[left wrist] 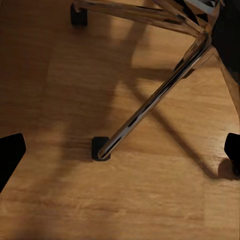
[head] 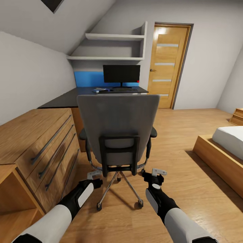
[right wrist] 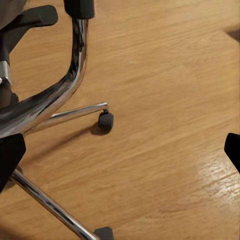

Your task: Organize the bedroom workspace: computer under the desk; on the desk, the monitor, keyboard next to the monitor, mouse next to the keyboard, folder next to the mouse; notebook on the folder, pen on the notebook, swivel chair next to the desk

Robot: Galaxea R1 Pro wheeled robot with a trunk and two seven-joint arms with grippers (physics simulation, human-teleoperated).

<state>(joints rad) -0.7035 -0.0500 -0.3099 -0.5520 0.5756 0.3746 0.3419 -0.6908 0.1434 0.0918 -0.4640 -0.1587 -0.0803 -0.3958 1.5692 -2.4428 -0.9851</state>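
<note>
So I'm parked right behind the grey padded swivel chair with the chrome five-star base (head: 118, 131), its back facing me and its seat pointed at the glossy black desk (head: 67, 98). It's sitting between the wooden chest of drawers (head: 40, 145) and open wood floor (head: 189, 175), near the desk's front edge but not tucked in. I can't see the seat from here, the backrest hides it, so no telling if the blue folder is on it.

On the desk, the wide black monitor with the red dot (head: 121, 74) stands toward the back edge against the blue panel, with what looks like the slim keyboard (head: 125, 90) just in front of it. There's some small stuff near the keyboard's end, too tiny to call.

Left pincer (head: 94, 175) and right pincer (head: 158, 172) both hang low on either side of the chair's base, holding nothing. In the wrist views the fingertips sit wide apart at the frame edges, so I'd call both open.

My guess is the step is getting around to the seat or nudging the chair. If I'm pushing, I'd lift both arms to the backrest and press evenly, because castors (left wrist: 100, 148) love to spin the thing sideways into the drawers. If I'm after the folder, I'd roll around on the open-floor side, more room there.
</note>
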